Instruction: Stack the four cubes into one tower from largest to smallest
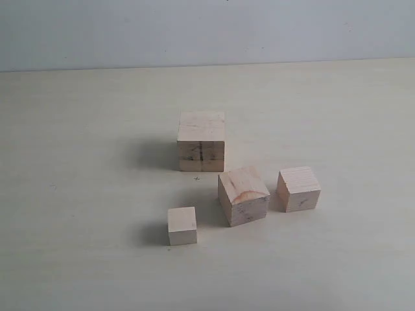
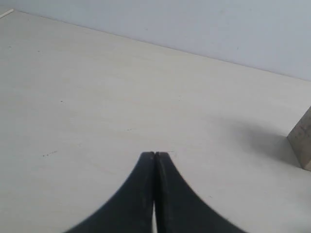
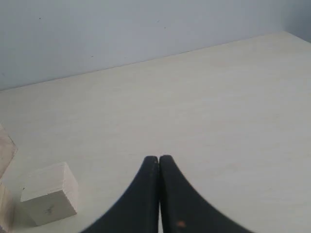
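Note:
Four pale wooden cubes stand apart on the table, none stacked. The largest cube (image 1: 201, 141), with a dark line on its front face, is farthest back. The second cube (image 1: 243, 194) shows a reddish grain patch. The third cube (image 1: 299, 188) sits just right of it, and the smallest cube (image 1: 182, 225) is nearest the front left. No tower stands. My left gripper (image 2: 155, 154) is shut and empty, with only a cube corner (image 2: 303, 141) at the frame edge. My right gripper (image 3: 159, 158) is shut and empty, with a small cube (image 3: 51, 193) off to its side.
The pale table (image 1: 78, 194) runs back to a light blue-grey wall (image 1: 207, 29). Neither arm shows in the exterior view. A sliver of another cube (image 3: 5, 150) shows at the edge of the right wrist view.

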Robot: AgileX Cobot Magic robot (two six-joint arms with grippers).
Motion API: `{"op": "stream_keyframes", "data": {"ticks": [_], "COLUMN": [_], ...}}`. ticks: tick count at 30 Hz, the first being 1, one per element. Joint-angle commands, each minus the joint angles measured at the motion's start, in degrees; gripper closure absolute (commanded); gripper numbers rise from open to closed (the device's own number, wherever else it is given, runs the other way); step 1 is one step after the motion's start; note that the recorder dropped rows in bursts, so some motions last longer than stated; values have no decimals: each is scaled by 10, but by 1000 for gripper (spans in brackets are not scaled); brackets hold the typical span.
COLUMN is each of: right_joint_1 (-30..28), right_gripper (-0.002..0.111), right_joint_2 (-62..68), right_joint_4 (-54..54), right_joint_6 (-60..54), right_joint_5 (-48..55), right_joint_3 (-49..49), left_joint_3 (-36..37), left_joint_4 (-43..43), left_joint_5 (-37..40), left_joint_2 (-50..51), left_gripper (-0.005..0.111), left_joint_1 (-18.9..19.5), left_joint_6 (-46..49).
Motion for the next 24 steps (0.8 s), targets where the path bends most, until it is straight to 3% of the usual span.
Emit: {"op": "stream_keyframes", "data": {"ticks": [1,8,12,15,21,24], "right_joint_1": [0,0,0,0,0,0], "right_gripper": [108,108,108,108,108,108], "right_joint_2": [2,2,2,2,2,2], "right_joint_4": [-3,-126,-125,-122,28,155], "right_joint_6": [-1,-69,-64,-59,53,227], "right_joint_5": [-3,-28,-50,-133,-292,-440], "right_joint_3": [-4,-4,-4,-4,-4,-4], "left_joint_3": [-1,-1,-1,-1,-1,-1], "left_joint_4": [2,2,2,2,2,2], "left_joint_5": [-5,-5,-5,-5,-5,-5], "left_joint_2": [-3,-3,-3,-3,-3,-3], "left_gripper": [107,107,107,107,107,107], "left_joint_1": [-4,-4,-7,-7,-7,-7], "left_joint_6": [-4,-4,-4,-4,-4,-4]}}
